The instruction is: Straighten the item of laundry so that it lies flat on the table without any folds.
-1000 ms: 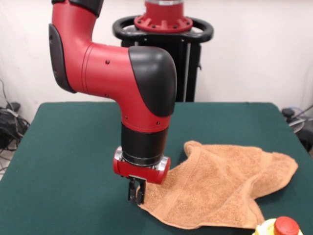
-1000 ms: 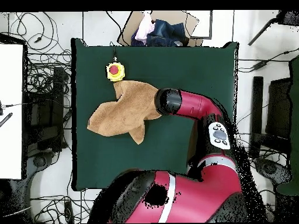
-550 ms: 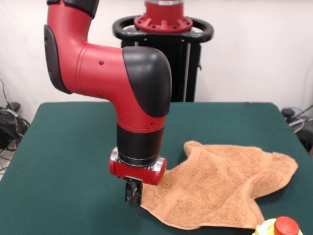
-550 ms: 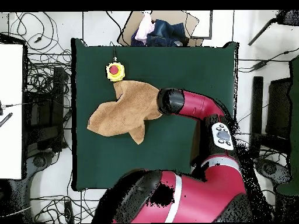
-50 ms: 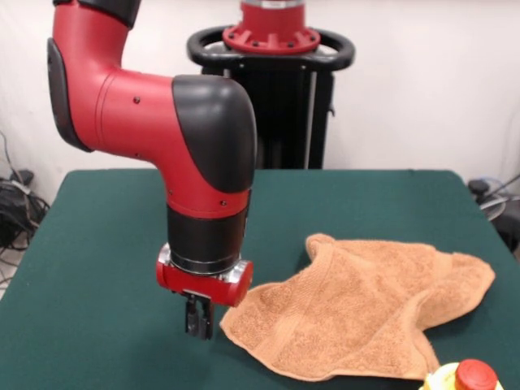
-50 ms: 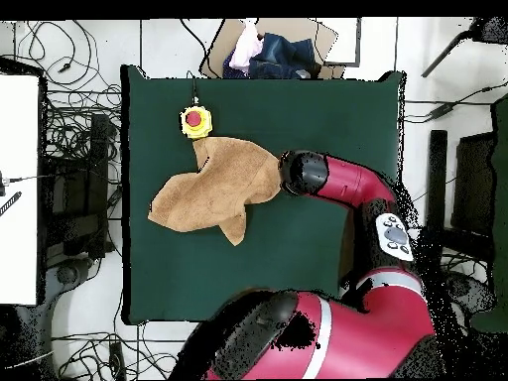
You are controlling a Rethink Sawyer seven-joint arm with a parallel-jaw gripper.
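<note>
My gripper [image 5: 199, 325] hangs low over the table [image 5: 106, 244], its tips close to the green cloth, just beside the towel's [image 5: 366, 305] nearest corner. My fingers [image 5: 195, 318] look pressed close together, and nothing shows between them; whether they touch the towel's edge I cannot tell. The towel lies crumpled on the table, apart from my wrist on the side away from my arm's elbow. Its corner toward my gripper is drawn out to a point, one lobe is humped up toward the pedestal, and a fold runs across its far end. A yellow button box with a red cap [image 5: 467, 378] sits just beside the towel's front edge. From overhead, my arm [image 6: 347, 184] covers the gripper; the towel [image 6: 213, 189] lies between my wrist and the table's [image 6: 298, 109] edge.
</note>
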